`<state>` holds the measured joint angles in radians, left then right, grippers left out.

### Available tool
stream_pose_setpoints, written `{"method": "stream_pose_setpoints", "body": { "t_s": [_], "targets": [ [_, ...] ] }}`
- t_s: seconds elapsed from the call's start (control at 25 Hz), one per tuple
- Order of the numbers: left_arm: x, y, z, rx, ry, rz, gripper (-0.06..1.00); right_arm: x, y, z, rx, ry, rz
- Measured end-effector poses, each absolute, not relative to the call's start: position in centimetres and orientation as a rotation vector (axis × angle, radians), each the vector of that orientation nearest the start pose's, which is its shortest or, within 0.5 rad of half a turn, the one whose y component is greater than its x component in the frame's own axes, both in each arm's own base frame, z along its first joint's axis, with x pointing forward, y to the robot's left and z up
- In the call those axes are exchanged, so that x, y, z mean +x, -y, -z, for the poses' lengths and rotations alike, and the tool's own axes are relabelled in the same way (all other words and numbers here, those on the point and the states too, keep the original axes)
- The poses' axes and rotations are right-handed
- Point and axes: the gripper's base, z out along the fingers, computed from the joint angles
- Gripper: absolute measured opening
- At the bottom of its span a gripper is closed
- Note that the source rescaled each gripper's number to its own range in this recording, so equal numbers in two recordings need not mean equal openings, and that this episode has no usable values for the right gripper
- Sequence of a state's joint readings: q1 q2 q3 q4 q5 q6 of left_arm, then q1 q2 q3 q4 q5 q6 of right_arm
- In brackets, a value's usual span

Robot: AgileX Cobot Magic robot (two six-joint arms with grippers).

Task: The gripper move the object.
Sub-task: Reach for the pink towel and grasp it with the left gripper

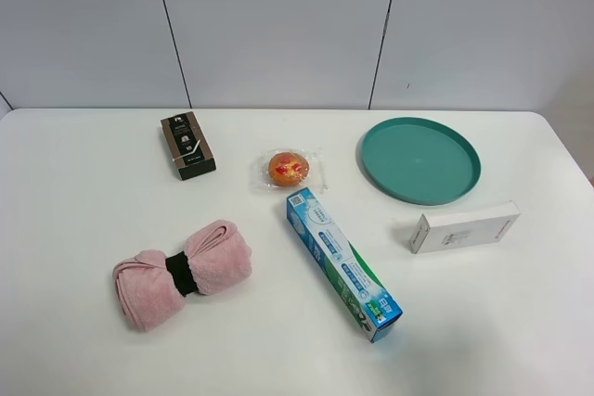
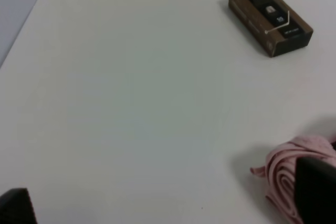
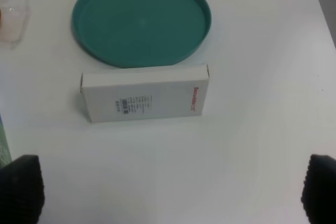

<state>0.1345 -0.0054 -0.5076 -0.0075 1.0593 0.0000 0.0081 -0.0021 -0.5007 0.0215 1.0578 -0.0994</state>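
Note:
The pink rolled towel, cinched in the middle by a black band, lies on the white table at the front left. In the left wrist view one end of the towel shows beside the right fingertip. The left gripper is open and empty, its black fingertips wide apart over the table left of the towel. The right gripper is open and empty, hovering near a white box. Neither arm shows in the exterior high view.
A brown box lies behind the towel and also shows in the left wrist view. A wrapped orange pastry, a blue toothpaste box, a teal plate and a white box lie to the right.

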Motion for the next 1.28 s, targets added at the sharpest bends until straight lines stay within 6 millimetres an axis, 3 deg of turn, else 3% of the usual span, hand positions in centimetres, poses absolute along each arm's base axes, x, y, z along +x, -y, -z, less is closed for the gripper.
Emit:
{"method": "stream_pose_setpoints", "body": {
  "t_s": [0.16, 0.44, 0.96, 1.28],
  "targets": [
    [-0.7, 0.6, -28.4, -0.062, -2.005, -0.054, 1.0, -0.5, -0.2, -27.8, -0.111, -2.036, 0.031],
    [-0.4, 1.9, -31.8, 0.101, -1.948, 0.046, 1.0, -0.5, -0.2, -27.8, -0.111, -2.036, 0.031],
    [6.7, 1.3, -31.6, 0.173, -2.232, 0.103, 1.0, -0.5, -0.2, -27.8, -0.111, -2.036, 0.031],
    [12.1, 0.4, -29.8, 0.189, -2.412, 0.124, 1.0, -0.5, -0.2, -27.8, -0.111, -2.036, 0.031]
  ]
}}
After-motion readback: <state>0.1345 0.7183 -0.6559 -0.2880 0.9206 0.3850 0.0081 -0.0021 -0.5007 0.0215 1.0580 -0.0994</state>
